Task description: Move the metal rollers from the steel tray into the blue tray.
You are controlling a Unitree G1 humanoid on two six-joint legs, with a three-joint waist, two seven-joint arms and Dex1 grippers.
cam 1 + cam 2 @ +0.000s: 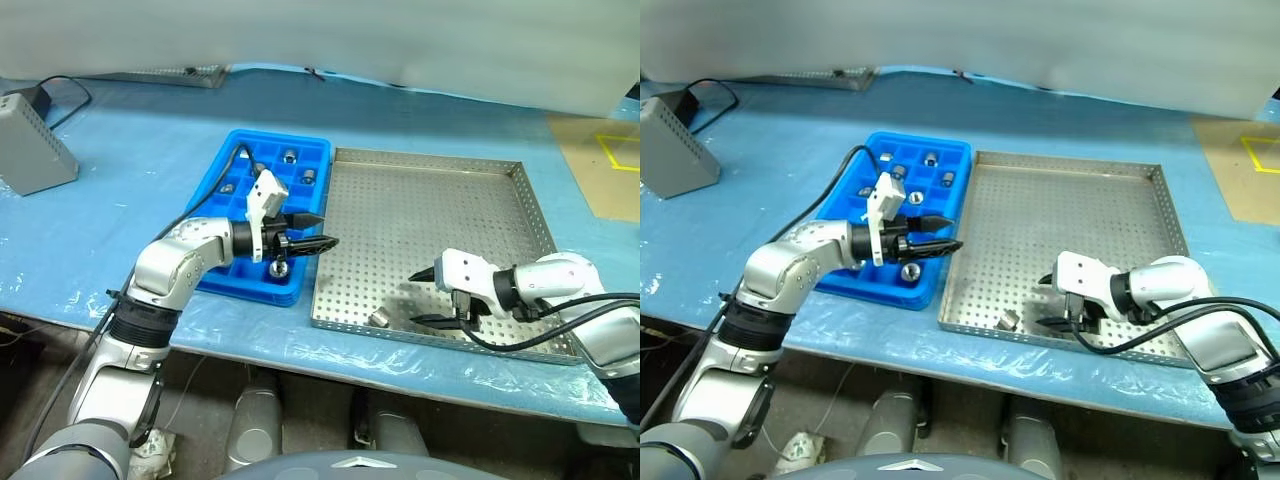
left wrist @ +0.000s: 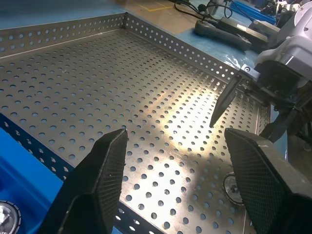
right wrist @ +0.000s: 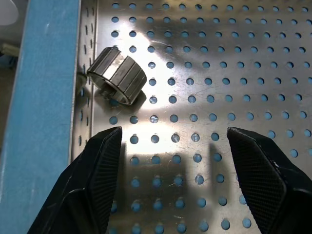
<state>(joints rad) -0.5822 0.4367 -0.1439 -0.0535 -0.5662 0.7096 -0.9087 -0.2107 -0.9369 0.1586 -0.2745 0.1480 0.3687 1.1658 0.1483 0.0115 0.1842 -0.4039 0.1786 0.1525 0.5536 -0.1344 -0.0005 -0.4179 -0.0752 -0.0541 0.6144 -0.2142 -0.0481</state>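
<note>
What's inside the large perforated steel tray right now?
One ribbed metal roller lies inside the square perforated steel tray, against its near rim. The open right gripper hides a small patch of the tray.

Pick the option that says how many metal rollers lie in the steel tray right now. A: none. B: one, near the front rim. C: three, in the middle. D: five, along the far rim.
B: a single metal roller lies on the steel tray close to its front rim, just ahead of the open right gripper; the other rollers sit in the blue tray.
</note>
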